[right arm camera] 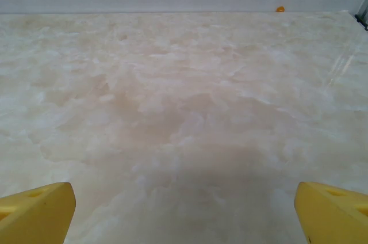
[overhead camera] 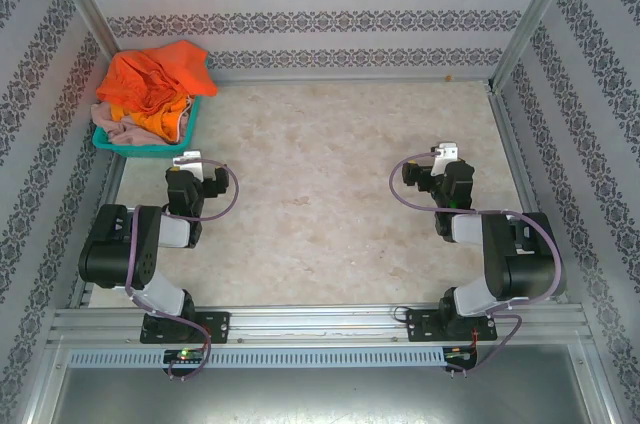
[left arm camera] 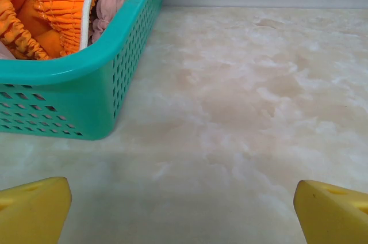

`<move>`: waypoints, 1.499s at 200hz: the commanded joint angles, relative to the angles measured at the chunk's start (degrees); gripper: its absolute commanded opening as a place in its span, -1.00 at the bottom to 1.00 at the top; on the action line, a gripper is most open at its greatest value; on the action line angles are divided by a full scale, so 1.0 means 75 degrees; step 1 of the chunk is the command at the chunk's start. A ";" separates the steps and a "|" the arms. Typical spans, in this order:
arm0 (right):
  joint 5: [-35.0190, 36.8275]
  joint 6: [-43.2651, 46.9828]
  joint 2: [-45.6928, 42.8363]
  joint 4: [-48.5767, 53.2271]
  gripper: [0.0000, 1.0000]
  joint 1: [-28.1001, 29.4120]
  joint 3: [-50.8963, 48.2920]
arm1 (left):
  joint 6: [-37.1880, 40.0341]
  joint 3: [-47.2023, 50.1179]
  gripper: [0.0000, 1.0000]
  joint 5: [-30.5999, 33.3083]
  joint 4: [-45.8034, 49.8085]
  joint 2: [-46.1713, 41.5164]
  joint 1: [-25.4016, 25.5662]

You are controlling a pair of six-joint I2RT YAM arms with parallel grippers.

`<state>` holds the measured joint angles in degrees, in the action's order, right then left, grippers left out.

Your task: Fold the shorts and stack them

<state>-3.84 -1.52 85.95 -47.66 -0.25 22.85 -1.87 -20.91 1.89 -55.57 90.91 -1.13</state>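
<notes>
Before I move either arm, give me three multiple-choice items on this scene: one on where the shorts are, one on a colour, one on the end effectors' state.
1. Where are the shorts?
A) piled in the basket at the far left corner
B) spread mid-table
C) under the right arm

2. What colour is the basket?
A) red
B) teal
C) white

3. How do the left end effector and right end effector stand?
A) both shut
B) left shut on cloth
C) both open, empty

Answers: 1 A, the pile sits inside the basket. 2 B, its mesh wall is teal. 3 C, the yellow fingers stand wide apart in both wrist views with nothing between them.
</notes>
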 commanded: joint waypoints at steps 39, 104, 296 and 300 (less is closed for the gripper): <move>0.0090 -0.0035 0.0024 -0.0255 0.95 -0.0037 -0.0035 | 0.0194 -0.0177 1.00 -0.0312 0.0281 -0.0016 0.0075; 0.0090 -0.0029 0.0033 -0.0255 0.95 -0.0037 -0.0024 | 0.0214 -0.0199 1.00 -0.0353 0.0303 -0.0006 0.0079; -0.1134 -0.1952 -0.5908 0.6349 0.95 0.0272 0.0660 | -0.1794 -0.4918 1.00 0.0634 0.9242 -0.3907 -0.0406; -0.1206 -0.1964 -0.5977 0.6469 0.95 0.0279 0.0692 | -0.1869 -0.5257 1.00 0.0459 0.9451 -0.3700 -0.0532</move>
<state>-7.57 -12.01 43.70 -11.29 1.02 26.20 -10.72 -48.45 8.84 -7.51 57.36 -1.91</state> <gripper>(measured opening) 0.976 0.998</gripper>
